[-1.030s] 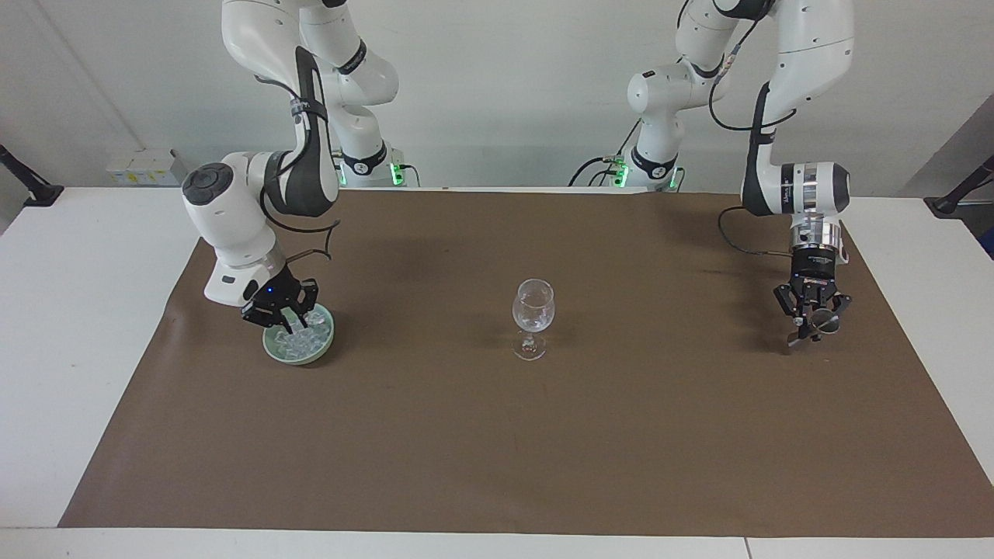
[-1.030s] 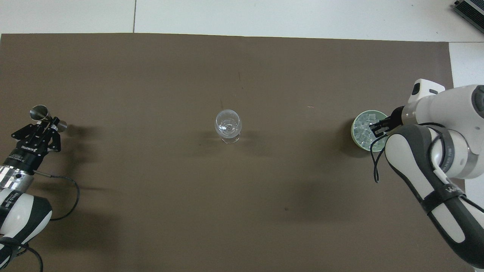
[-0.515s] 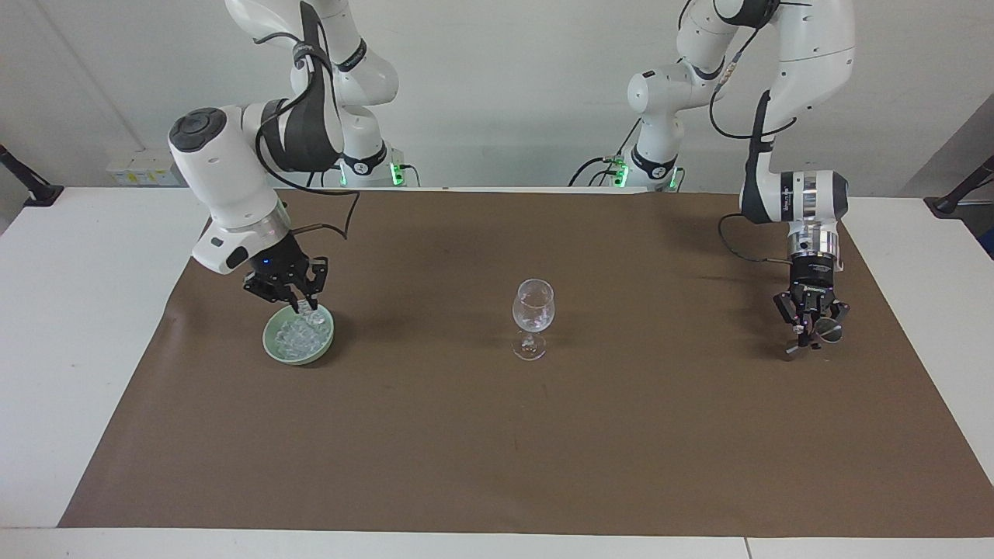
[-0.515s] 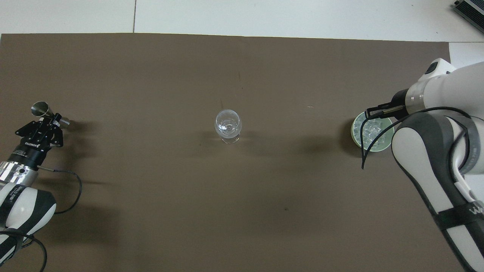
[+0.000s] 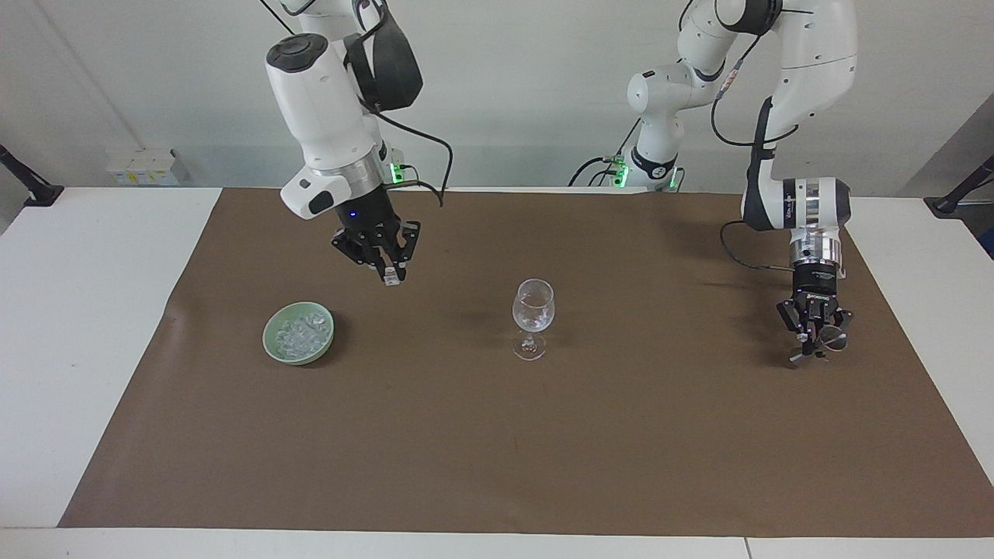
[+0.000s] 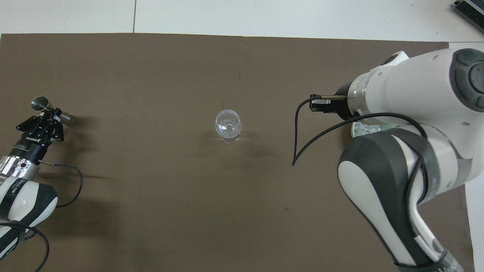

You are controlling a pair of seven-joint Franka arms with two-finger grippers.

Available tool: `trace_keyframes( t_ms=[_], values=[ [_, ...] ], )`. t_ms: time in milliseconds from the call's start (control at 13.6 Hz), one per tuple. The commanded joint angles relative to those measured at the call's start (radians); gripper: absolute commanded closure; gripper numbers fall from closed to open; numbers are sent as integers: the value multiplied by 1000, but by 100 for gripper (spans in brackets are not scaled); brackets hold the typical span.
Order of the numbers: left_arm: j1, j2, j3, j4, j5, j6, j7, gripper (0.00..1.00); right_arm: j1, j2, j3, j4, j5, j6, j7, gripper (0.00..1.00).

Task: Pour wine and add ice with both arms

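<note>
A clear stemmed wine glass point(image 5: 533, 310) point(image 6: 228, 124) stands mid-mat. Toward the right arm's end, a green bowl point(image 5: 273, 347) holds several pieces of ice point(image 5: 299, 334); in the overhead view the right arm covers most of the bowl point(image 6: 355, 129). My right gripper point(image 5: 390, 272) point(image 6: 314, 102) hangs over the mat between bowl and glass, shut on one ice cube point(image 5: 391, 279). At the left arm's end, my left gripper point(image 5: 810, 340) point(image 6: 51, 115) is low over the mat, shut on a silver jigger point(image 5: 831, 336) point(image 6: 39, 102) held on its side. Wine is out of view.
A brown mat point(image 5: 497, 450) covers most of the white table point(image 5: 85, 326). The right arm's forearm and cable point(image 6: 302, 139) hang over the mat beside the glass.
My right gripper has risen out of the bowl with an ice cube and swung toward the glass. The left gripper, with the jigger, has sunk slightly.
</note>
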Motion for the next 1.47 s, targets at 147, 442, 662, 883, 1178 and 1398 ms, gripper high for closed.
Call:
trace_keyframes(
  t_ms=[147,442,662,883,1178,1398],
  values=[
    [-2,37,-11,44,-36,-5,-9,100,-1,21,122,8,-3,113,200,100],
    [-2,44,-11,50,-45,2,-9,100,59,89,161,8,-15,303,275,100],
    [0,47,-22,54,-48,13,-7,100,88,127,169,8,-60,354,291,100],
    [-4,57,-22,64,-48,27,-6,100,99,153,187,-24,-103,397,280,100],
    [-5,59,-27,67,-48,41,-6,100,111,178,187,-38,-130,424,269,93],
    [-5,60,-31,73,-48,51,-4,100,113,184,187,-45,-130,459,255,88]
  ],
)
